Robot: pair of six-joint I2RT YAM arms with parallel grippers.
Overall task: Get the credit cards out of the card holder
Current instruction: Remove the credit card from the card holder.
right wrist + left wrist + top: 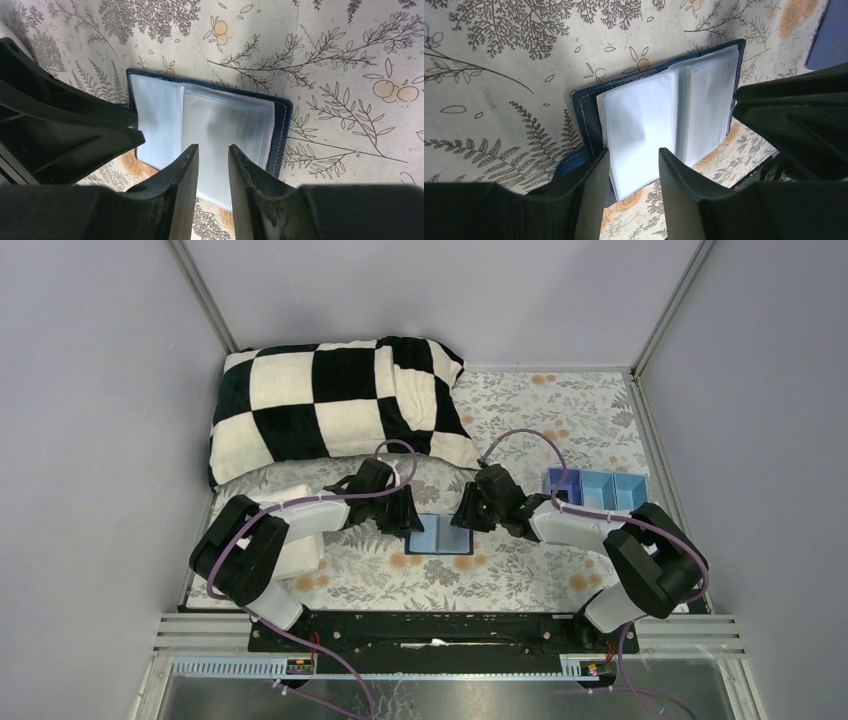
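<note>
Left gripper (633,159) and right gripper (212,152) hover with jaws narrowly parted and nothing held, one at either side over the card holder (440,536), which lies open on the floral table cover (540,415) between the arms. Its clear sleeves (644,125) look thin, limp and slippery, so a pinch at a card's exposed edge seems best, though the cloudy plastic does not show whether cards sit inside. Checkered pillow (330,405) behind and compartment tray (597,490) at right stand apart; only the grippers crowd each other.
</note>
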